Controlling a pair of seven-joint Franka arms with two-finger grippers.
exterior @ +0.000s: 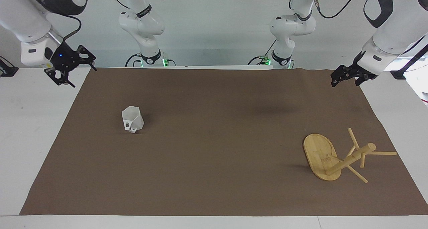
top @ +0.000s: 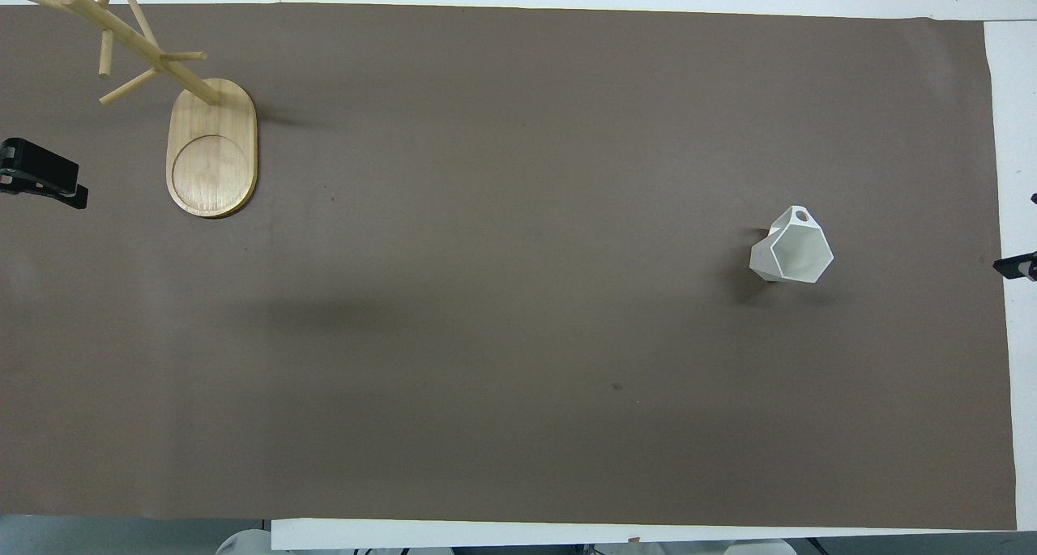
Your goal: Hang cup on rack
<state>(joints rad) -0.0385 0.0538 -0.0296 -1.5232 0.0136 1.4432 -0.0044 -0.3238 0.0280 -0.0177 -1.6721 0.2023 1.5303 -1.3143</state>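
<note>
The cup (exterior: 132, 119) stands upright on the brown mat (exterior: 214, 138), toward my right arm's end of the surface (exterior: 33, 128), open mouth up, with its angular handle and the small dark hole in it turned away from my bases. Nothing touches it. The rack (exterior: 337, 157) is well apart from the cup, at my left arm's end of the mat and farther from me than the cup is; it stands on its oval base with the post rising from the end of that base farthest from me, and its thin pegs are bare. My right gripper (exterior: 69, 69) hangs in the air near the middle of the mat's edge at the right arm's end, where the brown cloth meets the white surface, well clear of the cup; its fingers (exterior: 87, 59) are spread apart and hold nothing. In the overhead view only a dark tip of it (top: 1017, 264) shows at the edge of the frame. My left gripper (exterior: 346, 78) waits in the air over the edge of the mat at the left arm's end, nearer to my bases than the rack stands and not touching it; I cannot tell whether its fingers are spread or pressed together.
</note>
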